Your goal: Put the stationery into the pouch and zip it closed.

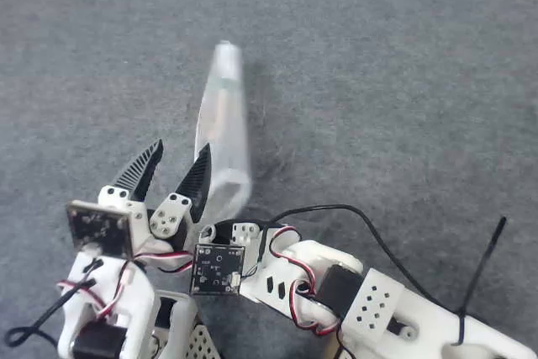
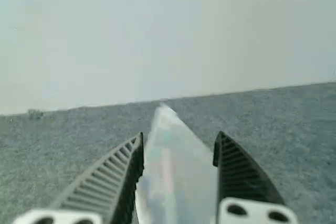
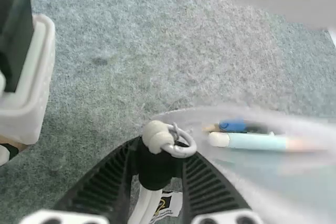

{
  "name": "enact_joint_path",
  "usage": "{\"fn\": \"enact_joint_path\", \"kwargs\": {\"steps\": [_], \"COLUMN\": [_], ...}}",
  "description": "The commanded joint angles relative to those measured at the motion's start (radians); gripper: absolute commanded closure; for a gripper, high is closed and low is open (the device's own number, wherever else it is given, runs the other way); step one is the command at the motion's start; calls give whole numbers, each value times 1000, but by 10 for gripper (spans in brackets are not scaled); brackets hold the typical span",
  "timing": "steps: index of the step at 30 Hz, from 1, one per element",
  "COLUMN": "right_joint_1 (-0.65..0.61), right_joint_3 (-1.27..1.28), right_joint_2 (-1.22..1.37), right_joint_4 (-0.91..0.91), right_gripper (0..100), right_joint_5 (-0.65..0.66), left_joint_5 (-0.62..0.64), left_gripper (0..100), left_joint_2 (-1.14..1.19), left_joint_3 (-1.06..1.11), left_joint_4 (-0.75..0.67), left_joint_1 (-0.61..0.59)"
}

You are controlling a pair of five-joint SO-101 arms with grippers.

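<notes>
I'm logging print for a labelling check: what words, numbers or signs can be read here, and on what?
No text here can be read.
On the white tag by the zipper pull: a small dark and yellow mark, too blurred to read.
On the clear pouch and the pens inside it: no print visible.
</notes>
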Motion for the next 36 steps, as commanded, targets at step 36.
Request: {"fn": "enact_joint_path", "kwargs": {"steps": [36], "right_joint_1": [363], "right_joint_3": [-37], "right_joint_2": [-657], "right_joint_4": [114], "right_gripper": [992], "right_joint_5": [86], "left_joint_5": [-176], "left_gripper": [724], "left_joint_2": [-8], "left_joint_3": [-85], "left_joint_4": [192], "left_joint_1": [28]}}
